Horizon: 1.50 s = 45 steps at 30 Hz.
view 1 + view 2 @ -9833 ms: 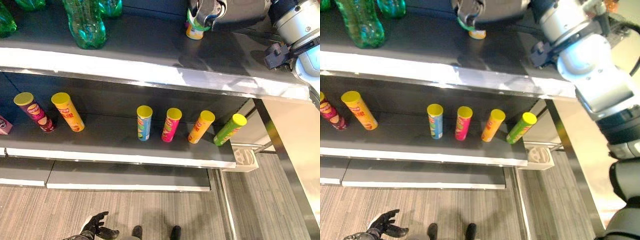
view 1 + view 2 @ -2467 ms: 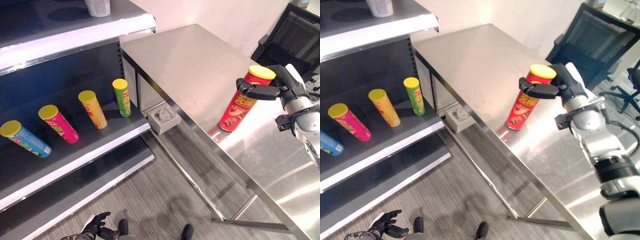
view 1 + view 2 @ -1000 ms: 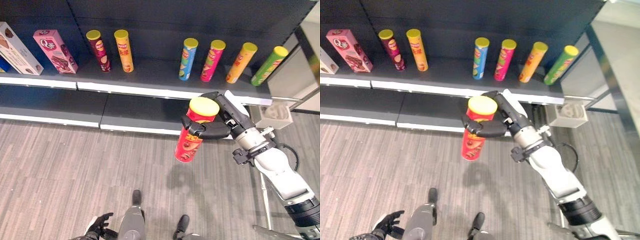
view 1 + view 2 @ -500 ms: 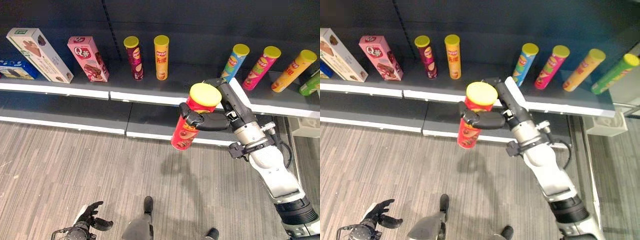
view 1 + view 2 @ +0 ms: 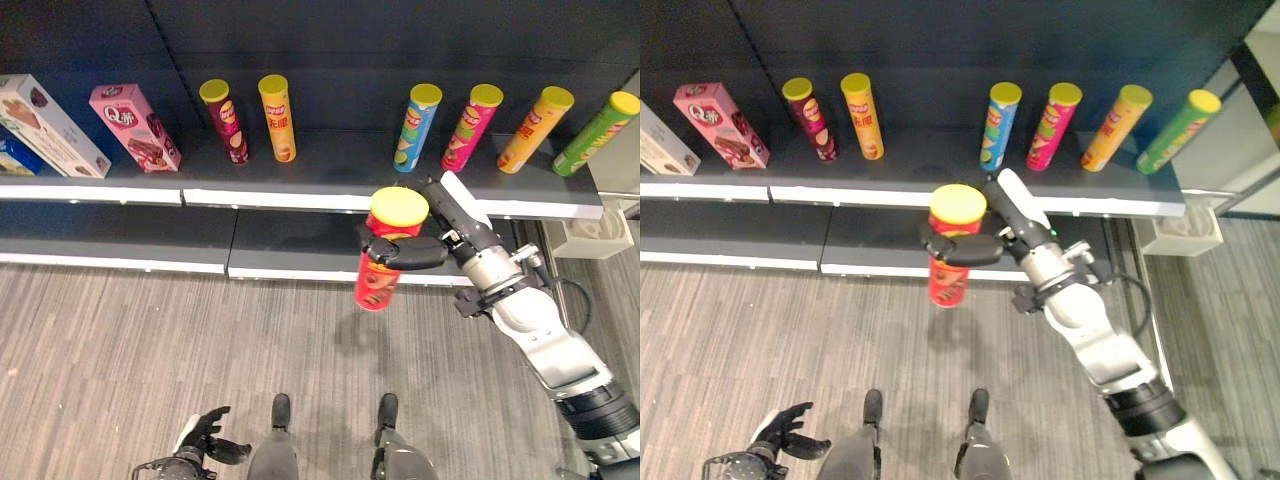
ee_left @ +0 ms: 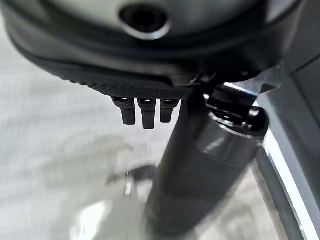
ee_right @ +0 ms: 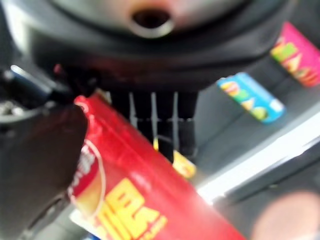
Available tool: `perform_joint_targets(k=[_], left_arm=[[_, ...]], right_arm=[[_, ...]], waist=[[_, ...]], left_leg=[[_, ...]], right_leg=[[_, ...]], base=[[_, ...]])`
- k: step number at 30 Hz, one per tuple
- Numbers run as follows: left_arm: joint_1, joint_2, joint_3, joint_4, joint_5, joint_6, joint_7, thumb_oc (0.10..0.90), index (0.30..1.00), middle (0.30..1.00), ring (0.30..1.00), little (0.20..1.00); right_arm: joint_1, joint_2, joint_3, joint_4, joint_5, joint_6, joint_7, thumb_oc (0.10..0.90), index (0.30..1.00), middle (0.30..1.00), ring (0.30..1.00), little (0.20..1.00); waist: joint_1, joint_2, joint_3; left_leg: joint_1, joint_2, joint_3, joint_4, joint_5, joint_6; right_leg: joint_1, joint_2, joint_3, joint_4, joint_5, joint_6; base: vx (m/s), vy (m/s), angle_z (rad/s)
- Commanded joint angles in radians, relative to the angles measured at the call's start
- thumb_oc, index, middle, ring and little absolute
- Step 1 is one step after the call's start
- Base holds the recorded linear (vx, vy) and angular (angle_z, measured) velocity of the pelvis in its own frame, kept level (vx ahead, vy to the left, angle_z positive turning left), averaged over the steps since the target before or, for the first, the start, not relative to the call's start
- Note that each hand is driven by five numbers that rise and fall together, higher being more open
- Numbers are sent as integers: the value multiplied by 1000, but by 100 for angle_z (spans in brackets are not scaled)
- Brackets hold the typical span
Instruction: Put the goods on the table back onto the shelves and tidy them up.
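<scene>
Red crisp can [image 5: 383, 258] with yellow lid, carried in mid-air in front of the shelf [image 5: 330, 192], above the wood-grain floor [image 5: 120, 340]; held near upright, lid uppermost, base tipped slightly toward the robot's left. Gripped just below the lid by the right hand [image 5: 432, 240], thumb wrapped across the near side and fingers curled round the far side, as confirmed in the right wrist view, where fingers [image 7: 159, 120] lie against the red wall of the can [image 7: 150, 200]. High grip judged to leave the base free for setting down flat on the shelf board.

Left hand [image 5: 205, 440] low beside the body, away from the work, fingers spread loosely and holding nothing.

On the shelf behind, six similar cans standing upright in a row, lids up: maroon can [image 5: 222, 120] and orange can [image 5: 276, 116] close together at the left, then a wide gap, then blue can [image 5: 415, 126], pink can [image 5: 472, 126], yellow-orange can [image 5: 535, 128] and green can [image 5: 593, 132]. Gap between orange and blue judged the likely slot, lying straight beyond the carried can. Pink box [image 5: 132, 125] and white box [image 5: 45, 125] further left, standing upright.

Cans: smooth, glossy cylinders of printed card with plastic caps, rigid yet easily toppled. Shelf: matt dark board with pale front edge
</scene>
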<state>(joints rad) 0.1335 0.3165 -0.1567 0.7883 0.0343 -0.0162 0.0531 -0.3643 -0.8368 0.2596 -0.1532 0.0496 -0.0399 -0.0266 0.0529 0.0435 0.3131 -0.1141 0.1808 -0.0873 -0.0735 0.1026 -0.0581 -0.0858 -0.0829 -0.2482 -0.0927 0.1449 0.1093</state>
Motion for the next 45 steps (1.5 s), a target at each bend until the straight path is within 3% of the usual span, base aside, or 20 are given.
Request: perform_joint_targets(k=[1,6,9,11,14,15,16,20,26,35,45], left_arm=[[8,98,-7,-22,-48,-20,11,800,900,900,900,900],[42,75,9,-64,-117,-19,3,800,900,900,900,900],[38,79,9,-84,-132,-17,-2,800,900,900,900,900],[28,84,0,-92,-128,-20,-1,800,900,900,900,900],[15,98,-25,-89,-117,-16,10,800,900,900,900,900],[30,107,-26,-105,-112,-18,6,800,900,900,900,900],[37,110,-26,-105,-106,-19,10,800,900,900,900,900],[29,125,-17,-86,-104,-29,49,800,900,900,900,900],[13,137,-31,-82,-115,-40,71,800,900,900,900,900],[-15,129,-97,-103,-120,-56,101,800,900,900,900,900],[-52,135,-136,-113,-122,-71,135,800,900,900,900,900]], right_arm=[[-171,24,-77,-111,63,-106,-54,400,300,300,300,300],[-207,32,-53,-89,51,-109,-71,400,300,300,300,300],[-209,30,-76,-76,13,-108,-106,400,300,300,300,300],[-210,21,-103,-60,-32,-112,-145,400,300,300,300,300],[-242,33,-132,-10,-97,-95,-232,400,300,300,300,300],[-252,44,-124,-8,-109,-90,-245,400,300,300,300,300],[-260,58,-128,-17,-128,-92,-254,400,300,300,300,300],[-314,107,-157,-23,-199,-70,-322,400,300,300,300,300],[-418,76,-159,14,-272,-54,-390,400,300,300,300,300],[-589,25,-135,186,-461,29,-569,400,300,300,300,300],[-711,-21,-90,346,-500,90,-692,400,300,300,300,300]], waist=[[23,-66,-56],[51,-48,-37],[72,-45,5],[79,-36,27],[96,-7,20],[103,5,-1],[106,13,-10],[113,33,15],[128,38,47],[136,45,88],[173,61,105]], left_leg=[[134,-70,17,-12,-134,-31],[84,-28,-23,95,-151,-56],[-29,-58,-67,281,-118,-77],[-103,-75,-87,340,-94,-78],[-203,-85,-91,137,-5,-63],[-179,-67,-92,31,17,-62],[-164,-63,-89,6,24,-59],[-146,-105,-26,58,-10,-33],[-173,-116,9,91,-35,-17],[-218,-124,5,99,-42,-12],[-248,-133,-34,71,-27,-17]], right_leg=[[-61,-122,41,19,5,86],[-15,-93,-16,43,-72,43],[16,-91,-26,43,-104,15],[33,-88,-40,42,-132,7],[50,-74,-33,33,-157,21],[41,-64,-13,43,-174,25],[39,-63,2,51,-178,30],[-23,-141,73,118,-159,48],[-60,-166,95,113,-137,62],[-102,-175,85,107,-120,72],[-116,-178,55,100,-123,82]], base=[[153,-248,60],[139,-241,52],[-5,-165,35],[42,-80,63],[190,112,54],[222,161,-6],[226,199,-34],[107,285,-80],[24,72,-24],[8,9,-4],[16,-8,3]])
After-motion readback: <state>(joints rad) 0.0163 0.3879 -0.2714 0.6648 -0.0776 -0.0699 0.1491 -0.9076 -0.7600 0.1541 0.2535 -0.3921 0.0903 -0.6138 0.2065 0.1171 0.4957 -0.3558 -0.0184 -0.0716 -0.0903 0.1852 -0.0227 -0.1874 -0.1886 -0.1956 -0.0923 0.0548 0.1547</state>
